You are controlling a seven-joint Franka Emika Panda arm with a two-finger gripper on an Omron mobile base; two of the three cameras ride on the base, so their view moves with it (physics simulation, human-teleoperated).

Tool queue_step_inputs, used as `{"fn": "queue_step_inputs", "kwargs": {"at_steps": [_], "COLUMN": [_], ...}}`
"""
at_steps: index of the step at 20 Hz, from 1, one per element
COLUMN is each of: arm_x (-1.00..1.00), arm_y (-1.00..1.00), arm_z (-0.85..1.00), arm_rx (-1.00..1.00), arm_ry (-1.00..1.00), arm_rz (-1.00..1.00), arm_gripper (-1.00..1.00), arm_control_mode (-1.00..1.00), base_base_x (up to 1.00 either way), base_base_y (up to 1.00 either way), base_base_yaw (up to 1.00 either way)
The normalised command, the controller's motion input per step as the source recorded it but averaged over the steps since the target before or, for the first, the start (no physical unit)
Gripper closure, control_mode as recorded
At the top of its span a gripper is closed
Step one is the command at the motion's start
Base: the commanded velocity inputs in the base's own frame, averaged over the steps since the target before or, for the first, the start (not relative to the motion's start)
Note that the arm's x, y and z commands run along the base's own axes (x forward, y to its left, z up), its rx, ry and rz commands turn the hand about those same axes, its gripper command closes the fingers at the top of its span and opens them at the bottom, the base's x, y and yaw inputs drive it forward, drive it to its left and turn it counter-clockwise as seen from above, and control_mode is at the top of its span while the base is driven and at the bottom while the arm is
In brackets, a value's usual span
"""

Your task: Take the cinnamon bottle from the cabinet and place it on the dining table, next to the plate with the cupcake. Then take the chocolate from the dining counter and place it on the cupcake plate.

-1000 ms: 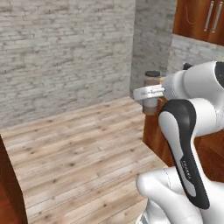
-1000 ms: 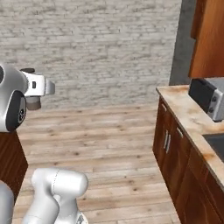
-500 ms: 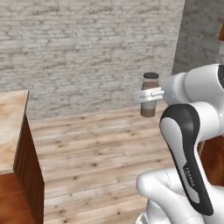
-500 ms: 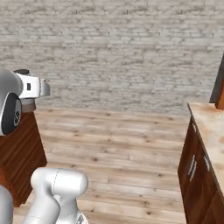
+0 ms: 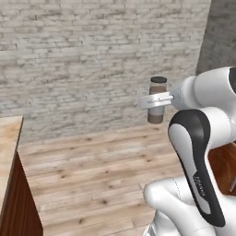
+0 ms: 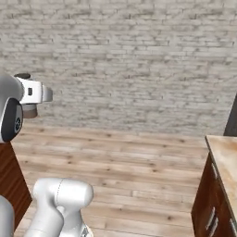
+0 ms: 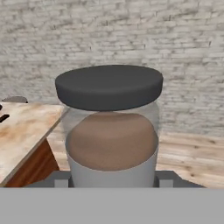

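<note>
Before the brick wall (image 5: 69, 55) my gripper (image 5: 156, 100) clasped the bottle (image 5: 157, 99), out of the cabinet; table and chocolate remained.

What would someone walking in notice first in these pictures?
First the cinnamon bottle, upright with its dark lid and brown powder, large and central in the hand view. In the left base view it hangs in the air in the gripper, in front of the grey brick wall and high over the wooden floor. A wooden counter lies to the left in the hand view.
</note>
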Motion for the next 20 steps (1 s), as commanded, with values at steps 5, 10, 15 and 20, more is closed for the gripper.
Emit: {"fn": "queue_step_inputs", "kwargs": {"at_steps": [5,10,15,20], "arm_x": [0.0,0.0,0.0,0.0], "arm_y": [0.0,0.0,0.0,0.0], "arm_z": [0.0,0.0,0.0,0.0], "arm_rx": [0.0,0.0,0.0,0.0], "arm_ry": [0.0,0.0,0.0,0.0], "arm_rz": [0.0,0.0,0.0,0.0], "arm_gripper": [1.0,1.0,1.0,1.0], "arm_control_mode": [1.0,1.0,1.0,1.0], "base_base_x": [1.0,1.0,1.0,0.98], "base_base_y": [-0.08,-0.11,-0.16,-0.23], "base_base_yaw": [0.17,0.31,0.39,0.63]}}
